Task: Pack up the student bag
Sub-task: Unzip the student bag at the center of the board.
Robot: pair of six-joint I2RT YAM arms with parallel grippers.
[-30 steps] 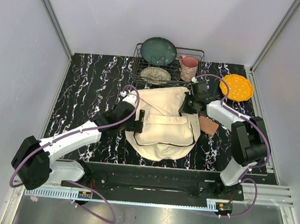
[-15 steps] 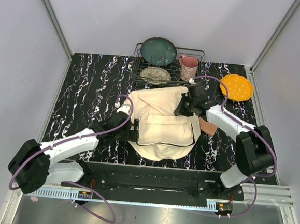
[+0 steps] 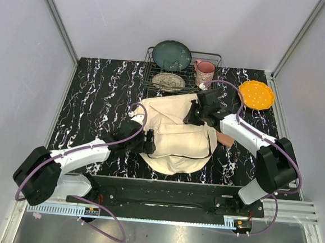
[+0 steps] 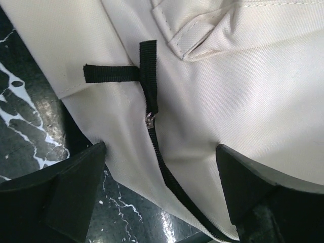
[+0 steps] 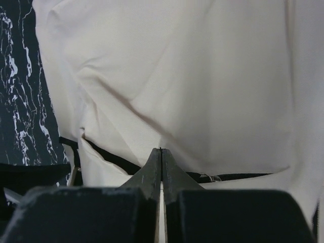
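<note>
left fingers (image 3: 148,142): spread wide and holding nothing, at the left edge of the student bag (image 3: 178,139). The wrist view shows them set either side of its zipper tape.
right fingers (image 5: 161,167): pressed fully together near the middle of the bag, tips against the canvas. Creases run in toward the tips, so I judge a fold is pinched, though the cloth between them is hidden.
between the left fingers: black zipper tape (image 4: 163,169) with a small metal zipper pull (image 4: 150,119), and a black webbing loop (image 4: 112,72) just above it.
bag position: lying flat on the bench (image 3: 97,94), far flap rumpled and partly folded over.
around the bag: dish rack (image 3: 180,73) just beyond its far edge. A brown flat item (image 3: 226,139) touches its right side; I cannot tell what it is.
handling: soft, limp canvas, probably light. It will sag, drag and bunch rather than lift as one piece, and a shallow pinch may slip off.
where to hold: seams, trim or the webbing loop, where the cloth is doubled. The pull is small and needs a precise pinch, with the other arm holding the canvas taut.
</note>
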